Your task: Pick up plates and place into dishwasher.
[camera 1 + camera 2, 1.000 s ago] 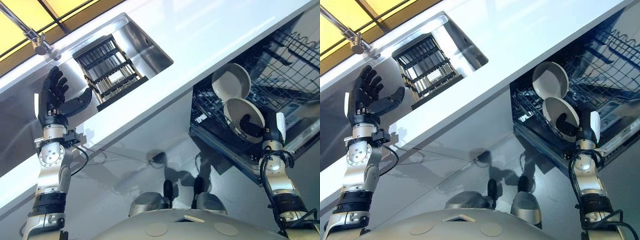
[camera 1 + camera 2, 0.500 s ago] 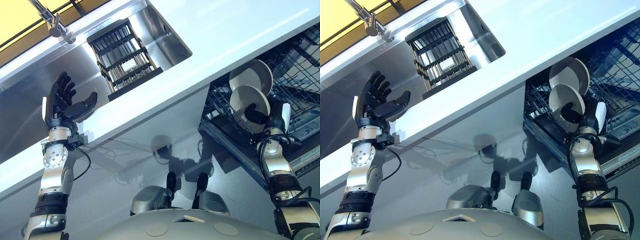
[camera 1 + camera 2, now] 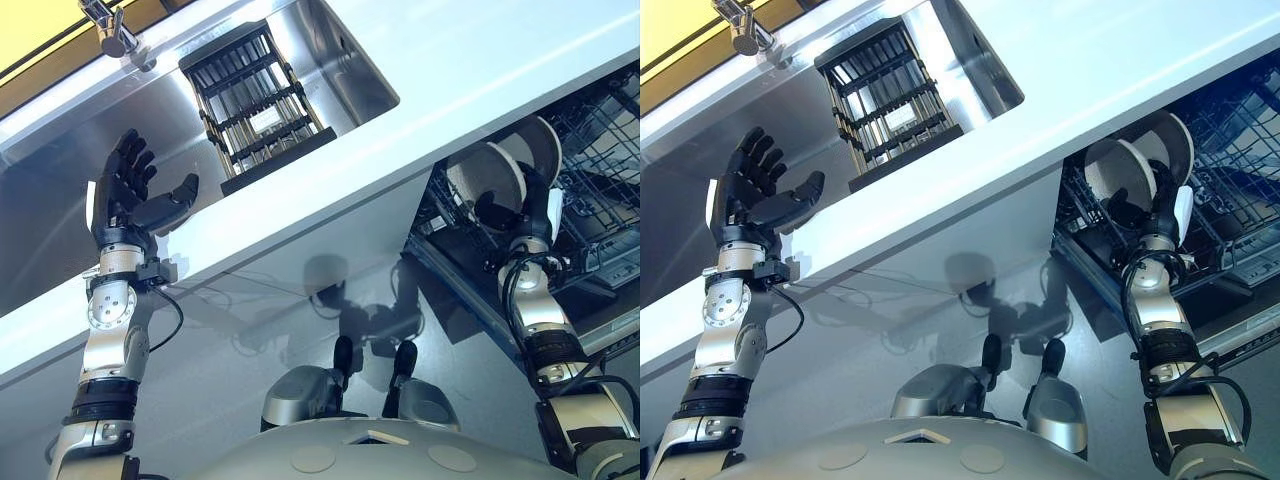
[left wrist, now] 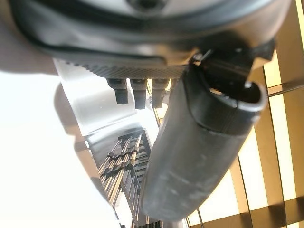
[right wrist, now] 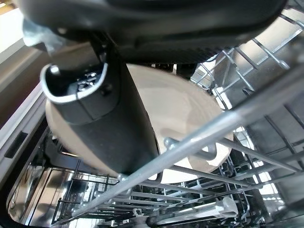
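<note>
Since a second earlier my right hand (image 3: 508, 205), thumb clamped on the plate (image 3: 484, 178), had carried it against the racked plate (image 3: 541, 145), nearly slotted, while my left hand (image 3: 128, 193) hung open beside the sink (image 3: 345, 75).

left hand (image 3: 128, 195): raised, fingers spread | right hand (image 3: 520, 205): fingers opening, letting go

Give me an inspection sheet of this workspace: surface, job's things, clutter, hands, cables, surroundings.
Surface: white counter with steel sink.
Job's things: right hand lets go of a plate standing in the dishwasher rack; second plate behind it.
Clutter: dark drying rack in the sink.
Hands: left hand open, raised over the counter edge.
Cables: black ones along both arms.
Surroundings: faucet behind the sink.
</note>
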